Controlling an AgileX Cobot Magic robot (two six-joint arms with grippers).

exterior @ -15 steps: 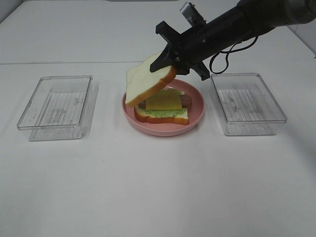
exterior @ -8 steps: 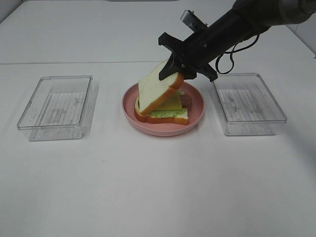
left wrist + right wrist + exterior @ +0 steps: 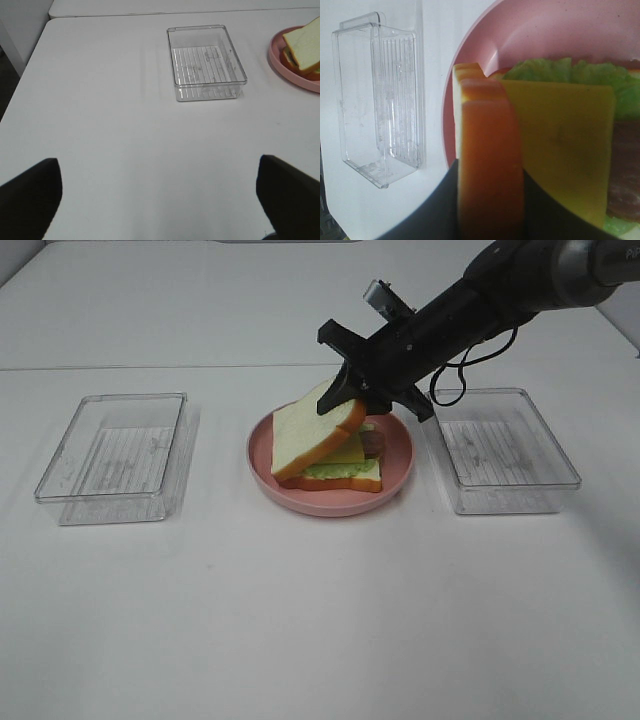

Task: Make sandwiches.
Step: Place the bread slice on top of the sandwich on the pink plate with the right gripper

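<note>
You see the plate (image 3: 395, 475) carrying the stack (image 3: 345, 470); your right gripper (image 3: 352, 400) clamps the top slice (image 3: 312, 435), tilted, low edge touching. Release now and it may slide askew (cheese (image 3: 560, 145) too). Left gripper (image 3: 160, 197) gapes empty.

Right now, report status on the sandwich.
Right hand shut on top bread slice, tilted over stack on pink plate. Left hand open, idle. Nothing in the way.

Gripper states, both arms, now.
Left gripper: open, holding nothing, over bare table.
Right gripper: shut on the top bread slice, tilted over the sandwich stack on the pink plate.
</note>
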